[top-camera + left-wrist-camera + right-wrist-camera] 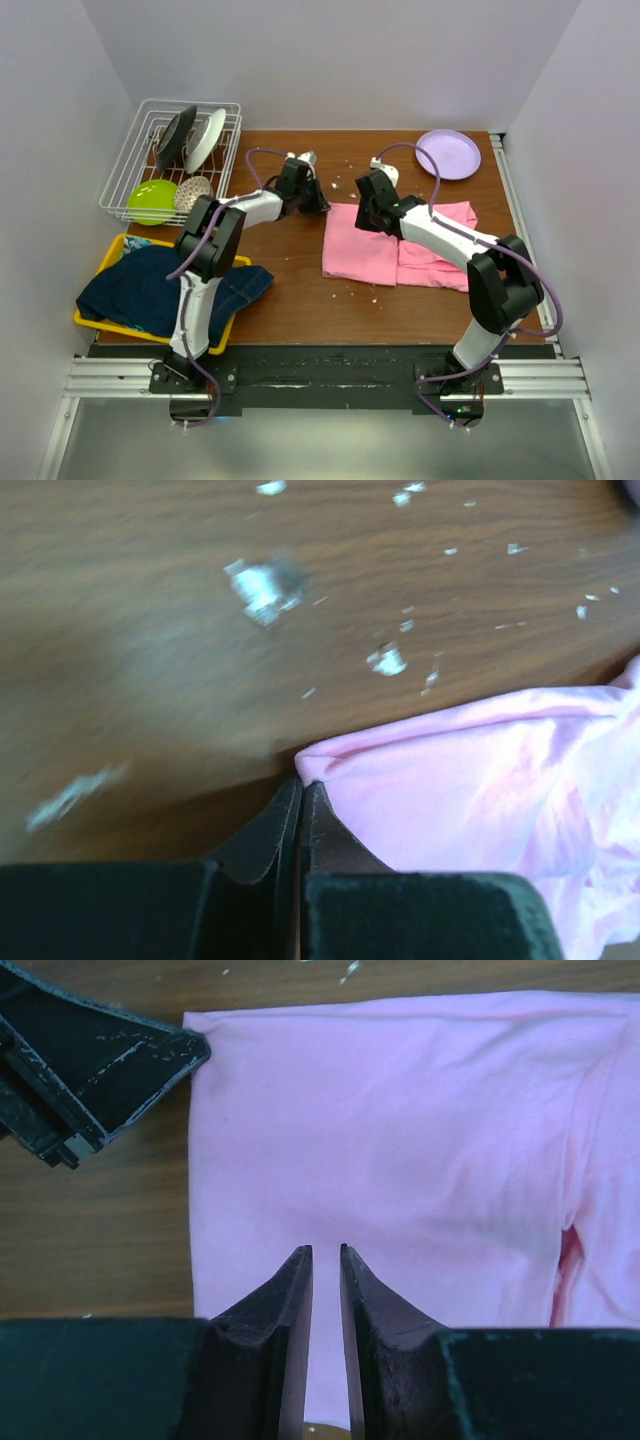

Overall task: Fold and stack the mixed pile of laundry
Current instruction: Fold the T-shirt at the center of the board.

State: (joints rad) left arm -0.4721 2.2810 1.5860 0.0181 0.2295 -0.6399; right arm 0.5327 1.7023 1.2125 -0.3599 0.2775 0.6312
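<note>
The left hand (301, 785) has its fingers pressed together, and their tips touch the far-left corner of the pink T-shirt (470, 780). Whether any cloth is caught between them cannot be told. In the right wrist view this hand lies tilted on the bare wood, its tip at that same corner.

The right hand (325, 1252) has its fingers parted by a narrow slit. It points down over the shirt's left half, with flat pink cloth showing through the gap and nothing pinched.

The T-shirt lies spread and partly folded on the right-centre of the wooden tabletop (290, 290). Its left edge is straight and a sleeve is bunched toward the right side. Small white flecks (262, 585) are scattered on the wood beyond the shirt.

At the near-left corner, well apart from the shirt, a dark blue denim jacket (150, 290) is heaped in a yellow tray (85, 318) and spills over its right rim. A scrap of blue-turquoise cloth (130, 243) peeks out at the back of the heap.

Behind the tray stands a white wire dish rack (125, 170) holding plates and a green bowl (152, 200). A purple plate (448, 153) sits at the far right.
</note>
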